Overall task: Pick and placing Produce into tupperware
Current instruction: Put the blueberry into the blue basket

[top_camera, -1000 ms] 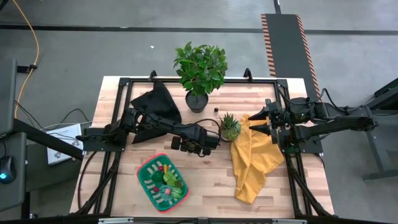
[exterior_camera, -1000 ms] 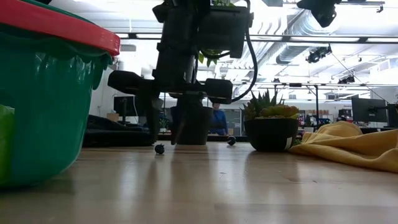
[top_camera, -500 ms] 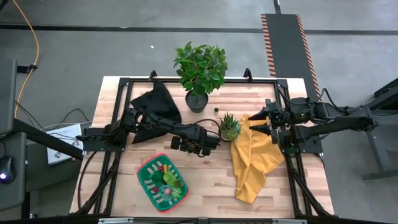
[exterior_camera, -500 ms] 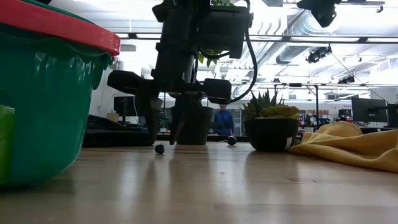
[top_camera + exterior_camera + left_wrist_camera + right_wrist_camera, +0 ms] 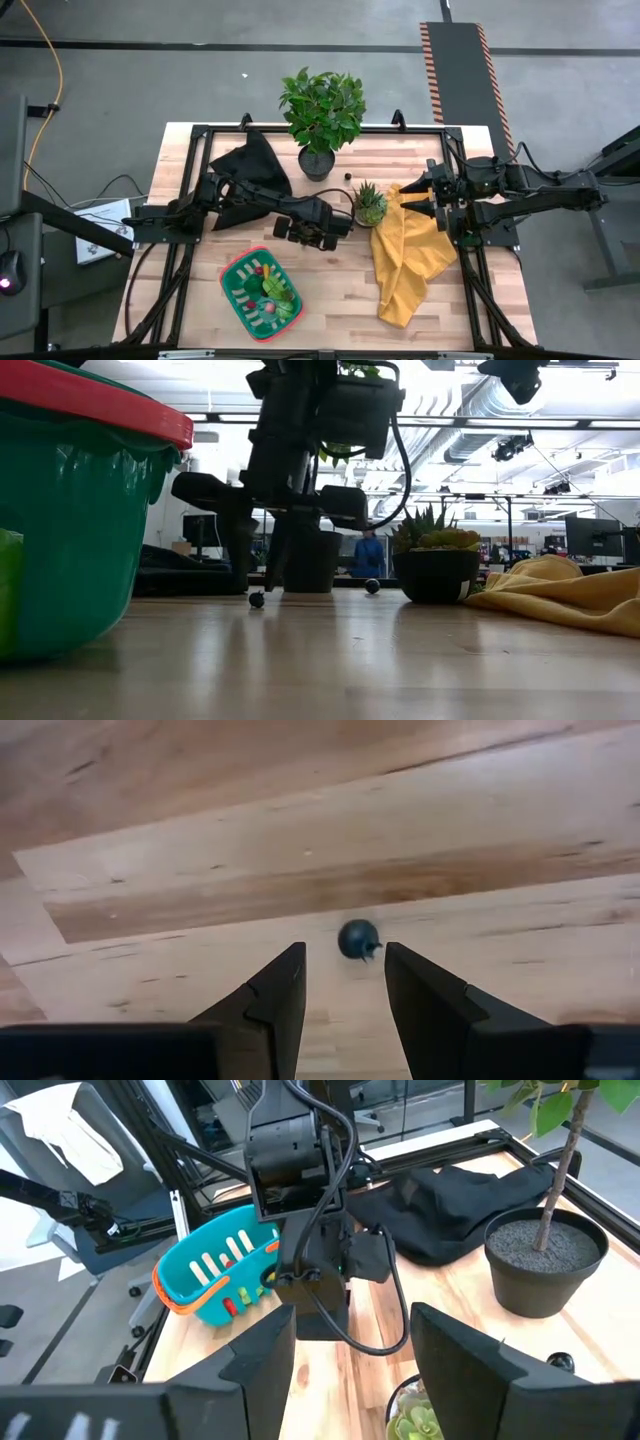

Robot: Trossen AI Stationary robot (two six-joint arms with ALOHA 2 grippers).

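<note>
Flanking a small round dark berry (image 5: 358,938), parted left tool (image 5: 343,982).

A large open-plan lab or workshop: grey concrete floor (image 5: 200,90) with hazard striping (image 5: 432,70) at upper right, exposed ceiling ducts (image 5: 480,410) and strip lights, monitors (image 5: 590,537) at right, a framed wooden table (image 5: 340,290).

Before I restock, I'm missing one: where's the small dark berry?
On the bare table, between the left fingers, as the left wrist view shows the berry.
</note>
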